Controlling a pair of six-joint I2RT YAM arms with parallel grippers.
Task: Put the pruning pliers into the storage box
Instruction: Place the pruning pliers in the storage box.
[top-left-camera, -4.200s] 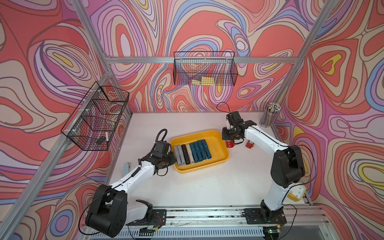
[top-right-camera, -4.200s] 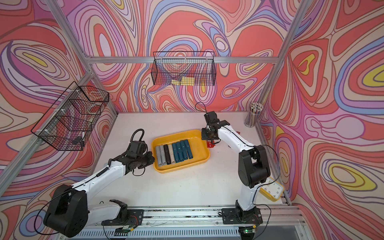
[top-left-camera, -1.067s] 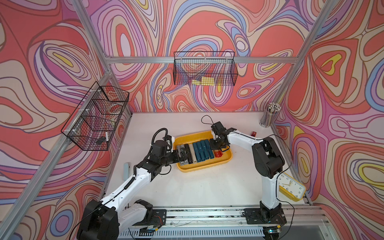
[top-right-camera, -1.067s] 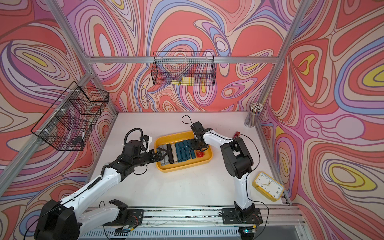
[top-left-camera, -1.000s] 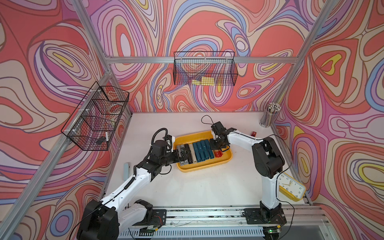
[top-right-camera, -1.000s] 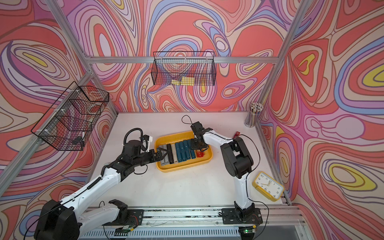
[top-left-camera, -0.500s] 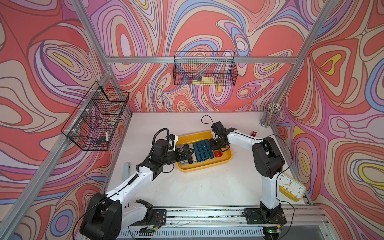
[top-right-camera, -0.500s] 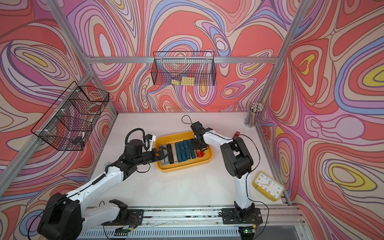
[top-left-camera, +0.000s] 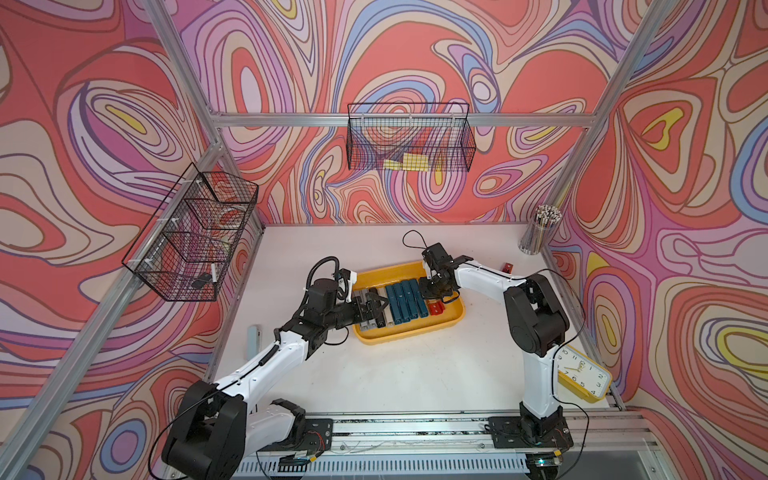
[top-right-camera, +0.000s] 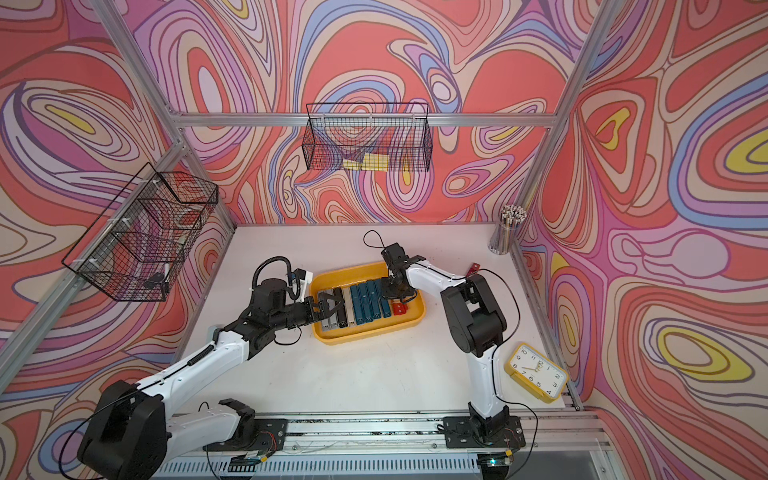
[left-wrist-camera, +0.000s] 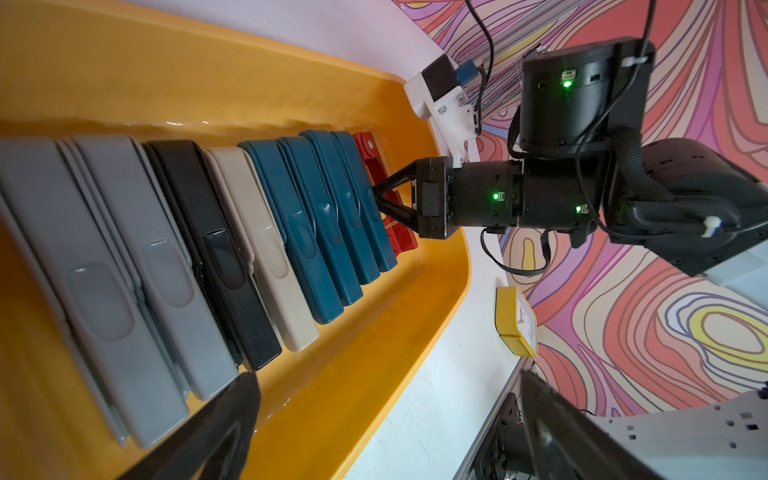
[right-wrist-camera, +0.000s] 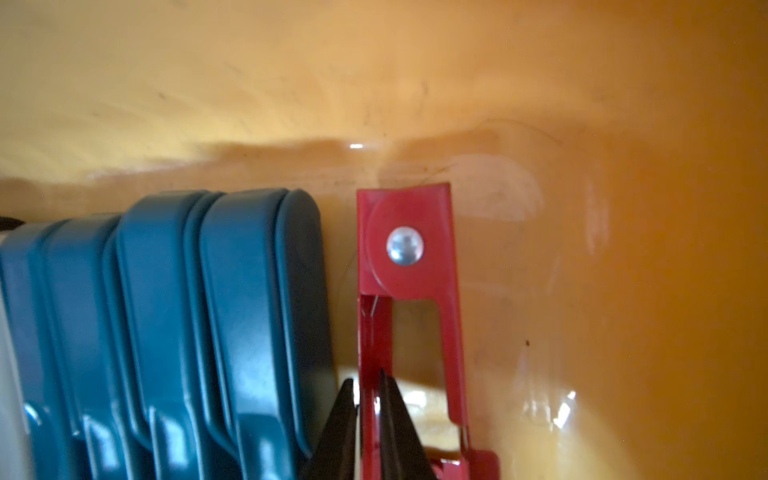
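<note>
Pruning pliers (top-left-camera: 395, 301): a row of grey, black, beige and teal bars lies side by side in the storage box (top-left-camera: 409, 336), mid-table. The red pliers (right-wrist-camera: 409, 249) are down on the box floor, just beside the last teal bar (right-wrist-camera: 266, 311) at the box's right end.

Near: yellow clock (top-left-camera: 584, 374) at the front right table edge, well apart from the work.

Middle: left gripper (top-left-camera: 383, 305) hangs well above the row's left end, jaws spread full, nothing in them. Risk: any drop and sideways sweep from here rakes the row. The bars lean on one another, so one shove would likely shift several.

Right gripper (right-wrist-camera: 368, 399) points down at the red pliers. Its fingertips are nearly together with one side rail between them, one tip inside the cut-out, the other in the slot against the teal bar. The wrist view is blurred at the tips, so I cannot tell whether they press on the rail or stand just clear.

Risks, right side:
- (a) Lifting before the jaws are properly apart: the tip in the cut-out hooks the rail, and the red pliers ride up and tip over the rim.
- (b) The outer tip spreads into the teal bar and pushes the row toward the left gripper.
- (c) Both wrists are close over one box, so a crossing move would collide.

Far: small red piece (top-left-camera: 506, 266) on bare table beyond the box, by the right wall, judged the next one to fetch. Cup of white-tipped sticks (top-left-camera: 540, 232) in the far right corner sits near that reach, and an elbow could topple it
</note>
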